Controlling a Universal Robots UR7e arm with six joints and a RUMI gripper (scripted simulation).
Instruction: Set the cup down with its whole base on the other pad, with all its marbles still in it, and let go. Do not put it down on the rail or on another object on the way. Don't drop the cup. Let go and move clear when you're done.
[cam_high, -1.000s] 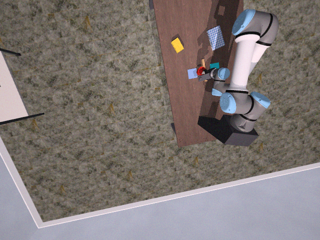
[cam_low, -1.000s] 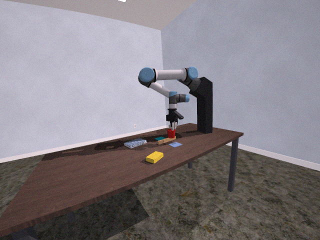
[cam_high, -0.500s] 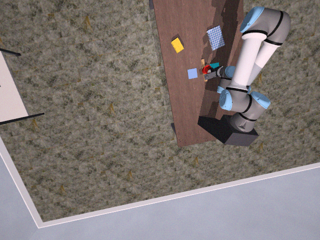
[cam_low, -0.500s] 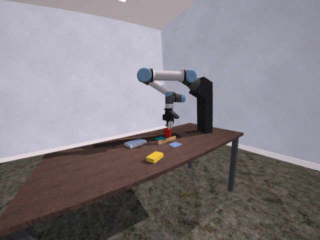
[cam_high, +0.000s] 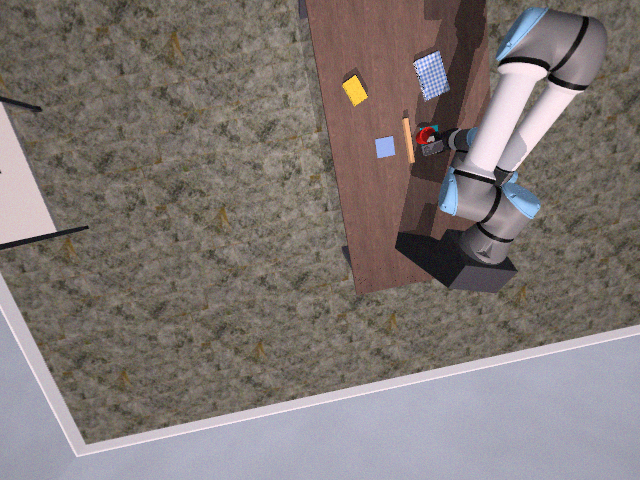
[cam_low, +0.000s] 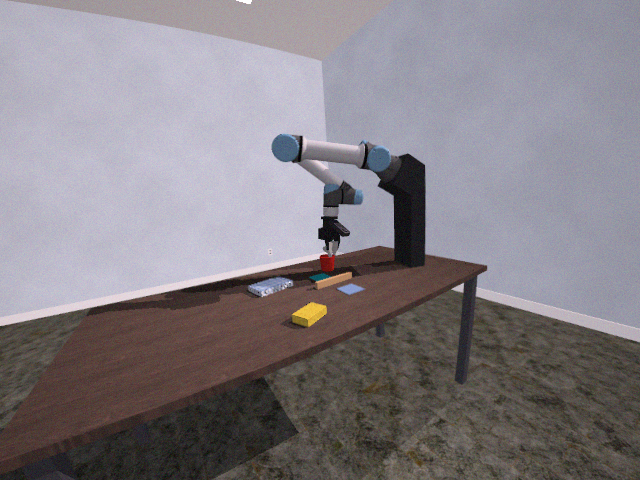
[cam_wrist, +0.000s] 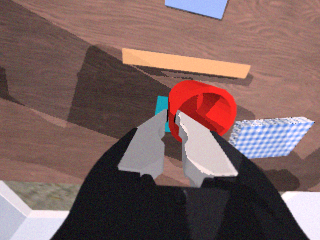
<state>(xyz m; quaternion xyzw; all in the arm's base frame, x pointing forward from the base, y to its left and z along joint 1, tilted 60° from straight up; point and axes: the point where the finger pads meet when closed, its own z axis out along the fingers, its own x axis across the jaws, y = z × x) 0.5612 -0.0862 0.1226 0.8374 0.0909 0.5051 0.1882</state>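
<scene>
Brown wood table, mottled floor, grey-blue walls

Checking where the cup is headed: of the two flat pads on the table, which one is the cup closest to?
The teal pad, mostly hidden under the red cup; the light blue pad lies beyond the wooden rail.

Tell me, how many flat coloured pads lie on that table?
2. A light blue pad lies left of the wooden rail in the top view; a teal pad lies right, mostly hidden under the red cup.
</scene>
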